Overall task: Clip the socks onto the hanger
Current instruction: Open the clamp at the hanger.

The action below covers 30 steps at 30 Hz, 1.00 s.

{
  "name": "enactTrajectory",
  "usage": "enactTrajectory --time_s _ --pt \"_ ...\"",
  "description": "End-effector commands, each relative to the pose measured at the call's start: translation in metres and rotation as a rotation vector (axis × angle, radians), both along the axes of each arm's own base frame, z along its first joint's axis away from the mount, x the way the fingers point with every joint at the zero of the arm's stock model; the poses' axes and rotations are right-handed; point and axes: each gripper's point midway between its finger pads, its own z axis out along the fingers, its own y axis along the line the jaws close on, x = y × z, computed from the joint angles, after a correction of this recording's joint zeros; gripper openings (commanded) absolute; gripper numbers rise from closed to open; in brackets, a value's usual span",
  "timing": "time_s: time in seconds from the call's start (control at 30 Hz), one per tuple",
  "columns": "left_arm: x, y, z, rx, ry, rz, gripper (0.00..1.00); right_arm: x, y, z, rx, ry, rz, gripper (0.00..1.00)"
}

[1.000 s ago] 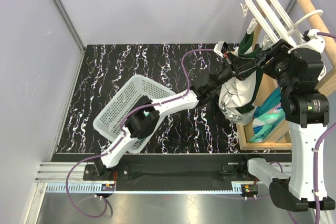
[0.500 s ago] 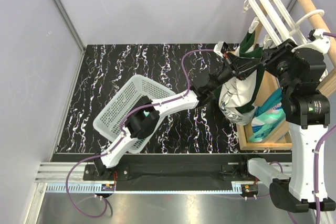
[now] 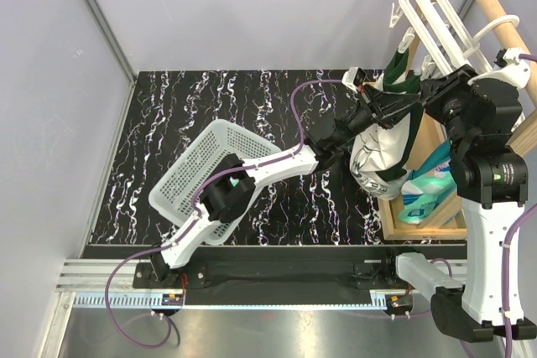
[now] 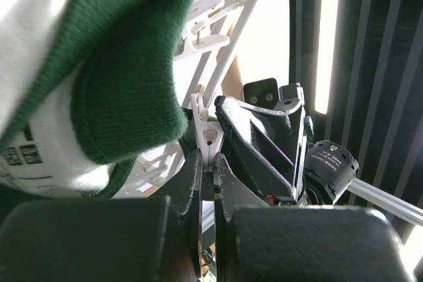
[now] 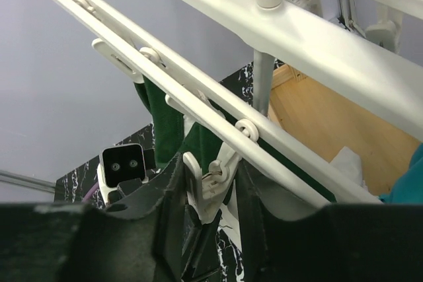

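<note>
The white hanger (image 3: 436, 18) hangs at the upper right from the wooden rack. A sock (image 3: 377, 157), white with a dark green cuff (image 4: 112, 70), drapes from the hanger's clips beside my left gripper (image 3: 375, 111), which is raised just under the hanger. In the left wrist view that gripper (image 4: 208, 163) is shut, its tips right at a white clip (image 4: 206, 130). My right gripper (image 5: 210, 176) reaches in from the opposite side. Its fingers (image 5: 173, 183) press on that dangling clip (image 5: 213, 186) below a hanger bar (image 5: 297, 31). More green sock fabric (image 5: 158, 110) hangs behind the bars.
A white mesh basket (image 3: 201, 173) lies tipped on the black marbled table (image 3: 168, 106), under my left arm. The wooden rack's base (image 3: 419, 228) stands at the right, with mint-green cloth (image 3: 428, 184) inside it. Its slanted pole (image 3: 491, 2) runs behind the hanger.
My right gripper's jaws have narrowed onto the clip. The hanger has shifted slightly to the right. My left arm and the sock have stayed put.
</note>
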Motion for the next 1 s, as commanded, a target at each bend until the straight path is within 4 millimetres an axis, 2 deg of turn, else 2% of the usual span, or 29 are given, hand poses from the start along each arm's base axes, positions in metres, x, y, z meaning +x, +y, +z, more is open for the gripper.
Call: enactTrajectory --time_s 0.0,0.13,0.17,0.3,0.4,0.43,0.47,0.57,0.6,0.8,0.97 --pt "-0.025 0.046 0.063 -0.188 -0.111 -0.014 0.0 -0.004 -0.034 0.019 0.036 -0.089 -0.194 0.32" --pt "-0.025 0.045 0.063 -0.188 -0.108 -0.014 0.0 0.0 -0.032 0.017 0.035 -0.079 -0.187 0.15" --pt "-0.024 0.045 0.062 -0.185 -0.107 -0.014 0.0 0.001 -0.031 0.015 0.033 -0.067 -0.184 0.0" --pt "-0.022 0.043 0.058 -0.174 -0.101 -0.013 0.0 0.006 -0.031 0.011 0.024 -0.034 -0.182 0.0" --pt "-0.019 0.042 0.054 -0.161 -0.089 -0.004 0.07 0.006 -0.032 0.009 0.011 -0.013 -0.184 0.0" --pt "-0.017 0.041 0.052 -0.156 -0.087 0.003 0.1 0.005 -0.033 0.008 0.009 -0.011 -0.185 0.0" --pt "-0.017 0.041 0.053 -0.158 -0.088 0.005 0.2 0.005 -0.032 0.007 0.009 -0.005 -0.18 0.0" --pt "-0.013 0.041 0.054 -0.15 -0.1 0.022 0.29 0.005 -0.029 0.005 0.014 0.008 -0.167 0.0" --pt "-0.014 0.04 0.055 -0.146 -0.105 0.025 0.35 0.006 -0.028 0.005 0.018 0.012 -0.159 0.0" --pt "-0.01 0.033 0.055 -0.121 -0.114 0.03 0.47 0.002 -0.024 0.007 0.039 0.026 -0.143 0.0" --pt "-0.008 0.024 0.044 -0.075 -0.083 0.003 0.47 -0.002 -0.021 0.013 0.029 0.01 -0.12 0.0"
